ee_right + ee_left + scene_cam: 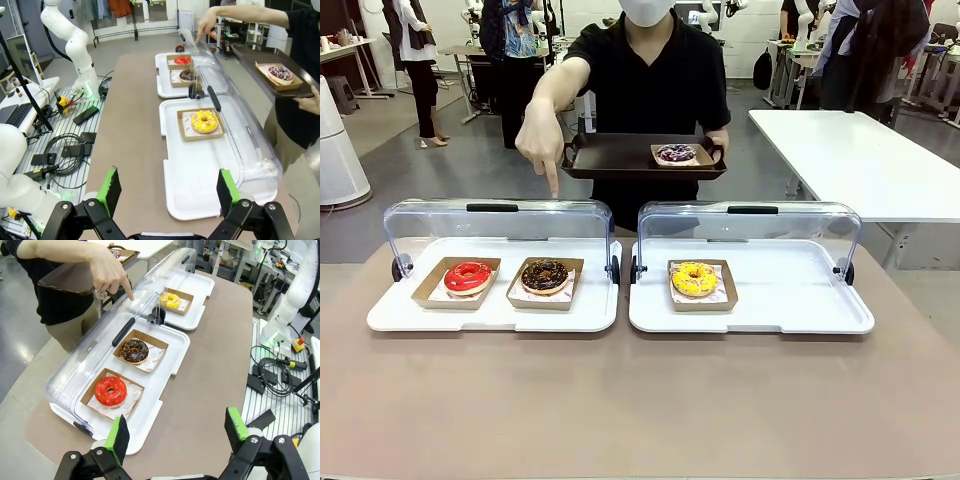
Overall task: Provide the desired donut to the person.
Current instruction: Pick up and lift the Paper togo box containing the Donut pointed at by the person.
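Pointing down, the person's hand (pixel 540 140) marks the chocolate-glazed sprinkled donut (pixel 545 275) beside the red-glazed donut (pixel 468 276); the left gripper (pixel 177 429), judged nearer, stands wide, empty.

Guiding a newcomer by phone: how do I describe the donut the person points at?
Find the left white tray under a raised clear lid. Of its two boxed donuts, it is the chocolate donut, nearer the other tray. Dark brown with sprinkles, unlike the glossy red donut beside it.
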### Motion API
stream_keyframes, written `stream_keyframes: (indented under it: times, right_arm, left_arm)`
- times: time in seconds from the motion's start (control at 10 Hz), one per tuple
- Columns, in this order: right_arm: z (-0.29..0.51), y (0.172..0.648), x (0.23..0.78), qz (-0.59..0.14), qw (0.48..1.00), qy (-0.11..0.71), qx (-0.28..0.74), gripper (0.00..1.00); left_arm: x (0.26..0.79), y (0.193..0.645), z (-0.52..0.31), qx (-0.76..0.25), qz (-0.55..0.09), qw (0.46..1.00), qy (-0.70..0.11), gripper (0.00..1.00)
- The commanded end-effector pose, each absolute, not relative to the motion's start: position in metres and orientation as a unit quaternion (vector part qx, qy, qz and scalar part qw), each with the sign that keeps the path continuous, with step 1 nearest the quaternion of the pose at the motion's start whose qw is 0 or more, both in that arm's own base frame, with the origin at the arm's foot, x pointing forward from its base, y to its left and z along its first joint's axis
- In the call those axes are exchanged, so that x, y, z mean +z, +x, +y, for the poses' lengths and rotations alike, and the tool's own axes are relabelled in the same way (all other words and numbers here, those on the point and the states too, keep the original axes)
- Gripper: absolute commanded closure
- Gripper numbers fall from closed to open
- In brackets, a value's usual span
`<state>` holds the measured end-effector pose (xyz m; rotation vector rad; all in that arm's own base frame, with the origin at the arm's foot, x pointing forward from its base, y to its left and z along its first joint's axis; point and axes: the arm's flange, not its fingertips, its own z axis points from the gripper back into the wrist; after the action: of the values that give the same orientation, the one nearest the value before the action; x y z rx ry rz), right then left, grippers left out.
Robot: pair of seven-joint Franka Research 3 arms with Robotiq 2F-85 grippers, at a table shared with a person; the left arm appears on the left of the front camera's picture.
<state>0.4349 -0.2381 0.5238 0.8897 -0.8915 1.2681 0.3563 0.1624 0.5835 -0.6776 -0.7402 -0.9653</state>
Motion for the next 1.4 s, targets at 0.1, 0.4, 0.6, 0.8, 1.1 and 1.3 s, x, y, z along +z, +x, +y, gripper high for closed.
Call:
stream_keyframes:
  times: [0.1,0.4,0.6,0.8,1.1,1.3]
  right_arm:
    - [-0.238,0.435,0.524,-0.389,0.626,0.388,0.553,0.0]
    - [-0.238,0.435,0.524,-0.389,0.626,0.388,0.553,0.0]
    - [-0.238,0.435,0.524,-0.389,0.626,0.388,0.553,0.0]
    - [-0.238,0.435,0.524,-0.389,0.626,0.388,0.553,0.0]
    - [-0.238,0.435,0.524,-0.389,0.626,0.388,0.553,0.0]
    - [-0.238,0.435,0.524,-0.389,0.626,0.388,0.553,0.0]
  left_arm:
    - [0.583,0.356,0.162,-0.445,-0.341,0.767,-0.312,0.0]
    - [0.639,0.368,0.089,-0.551,-0.314,0.746,-0.204,0.0]
    - [0.643,0.368,0.023,-0.62,-0.231,0.738,-0.134,0.0]
    - [0.618,0.377,-0.04,-0.673,-0.125,0.727,-0.062,0.0]
    - [0.564,0.379,-0.119,-0.701,-0.087,0.707,-0.034,0.0]
    - [0.527,0.377,-0.152,-0.712,-0.087,0.696,-0.013,0.0]
